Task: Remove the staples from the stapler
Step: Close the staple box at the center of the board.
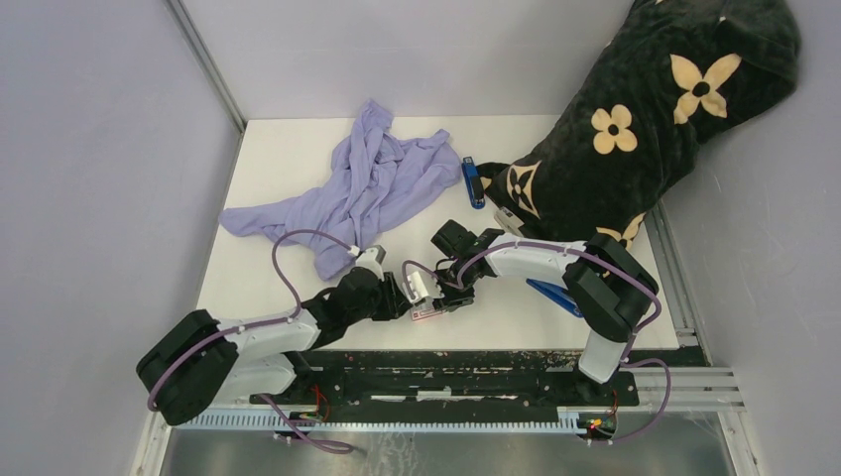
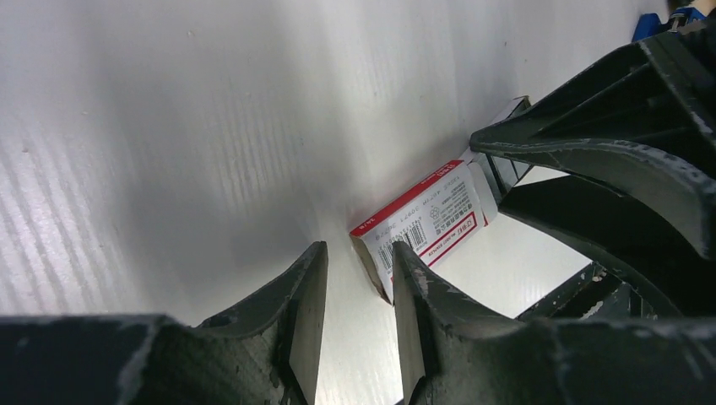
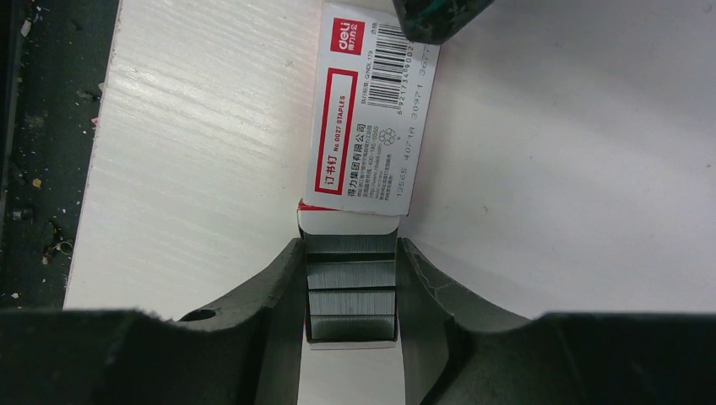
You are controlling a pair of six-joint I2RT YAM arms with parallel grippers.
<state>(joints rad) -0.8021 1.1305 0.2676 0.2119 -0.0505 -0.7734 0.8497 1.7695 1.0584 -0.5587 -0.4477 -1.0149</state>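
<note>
The right gripper (image 3: 350,246) is closed to a narrow gap on the staples (image 3: 350,294), silver-grey ribbed metal strips stacked side by side. One dark finger (image 3: 283,283) bears against each long side of the stack. The stack projects from the open end of the small red-and-white cardboard box (image 3: 367,110), which lies flat on the white table (image 1: 288,159) near its front edge, between the two arms. The left gripper (image 2: 359,251) stands partly open with one end of the box between its fingers. One fingertip (image 2: 404,270) is at the far corner of the box and overlaps it in both wrist views. Whether it presses on the card cannot be told. The other finger is clear of the box, with bare table showing between them. The narrow blue-and-black stapler (image 1: 474,181) lies towards the far middle of the table, well apart from both grippers. It sits between a crumpled lilac cloth garment (image 1: 357,188) and a large black plush item with cream flower motifs (image 1: 645,109). A second flat blue object (image 1: 553,296) lies partly hidden beneath the right arm; its nature cannot be determined.
</note>
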